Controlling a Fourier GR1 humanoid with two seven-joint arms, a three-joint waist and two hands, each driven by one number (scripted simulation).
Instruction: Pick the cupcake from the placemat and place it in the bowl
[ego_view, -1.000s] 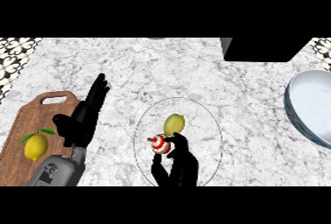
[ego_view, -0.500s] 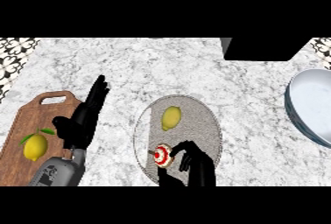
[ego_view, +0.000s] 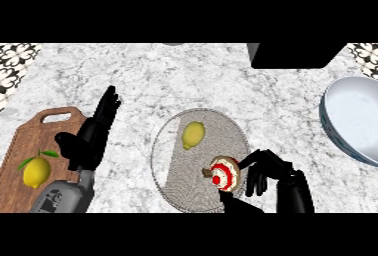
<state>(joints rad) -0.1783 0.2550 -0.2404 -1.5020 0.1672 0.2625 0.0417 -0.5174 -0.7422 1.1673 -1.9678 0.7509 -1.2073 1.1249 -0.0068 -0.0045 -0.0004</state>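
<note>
Since a sec ago ur right hand (ego_view: 275, 172) slid toward the bowl (ego_view: 354, 125) w/ fingers curled round the cupcake (ego_view: 224, 174), just left of its palm, over the placemat (ego_view: 173, 170); it's light, soft & squishy, so hold the base, not the frosting.

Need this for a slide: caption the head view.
Right hand holds the cupcake at the placemat, a lemon on it; left hand rests open; bowl at right.

The red-and-white frosted cupcake (ego_view: 224, 173), tipped on its side, is pinched in the right hand (ego_view: 272, 169) over the lower-right edge of the round grey placemat (ego_view: 168, 165), well apart from the pale bowl (ego_view: 353, 120) at the view's right edge.
</note>
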